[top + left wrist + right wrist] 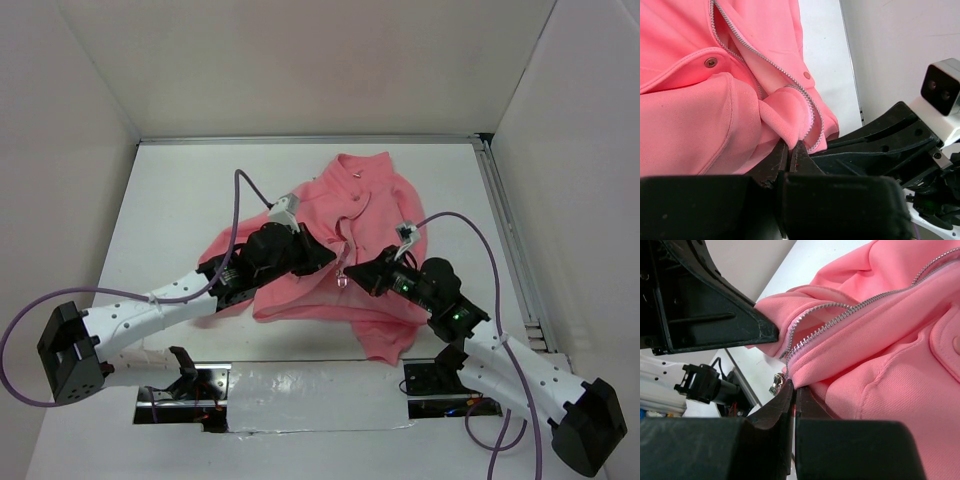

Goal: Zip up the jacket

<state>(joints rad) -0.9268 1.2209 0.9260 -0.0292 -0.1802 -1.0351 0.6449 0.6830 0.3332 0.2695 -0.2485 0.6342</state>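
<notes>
The salmon-pink jacket (370,215) lies on the white table, collar at the far end, front open. Its bottom hem is lifted between both grippers. My left gripper (328,256) is shut on the hem fold of one front panel (785,112), beside the zipper teeth (750,55). My right gripper (357,274) is shut on the other panel's bottom corner (850,365), right next to the metal zipper slider (776,384), which hangs free at the teeth's end. The slider shows as a small pale dangle in the top view (343,283). The two grippers are almost touching.
White enclosure walls stand on three sides. A metal rail (510,240) runs along the table's right edge. Purple cables (240,200) loop over both arms. A taped panel with electronics (300,395) on either side sits at the near edge between the arm bases.
</notes>
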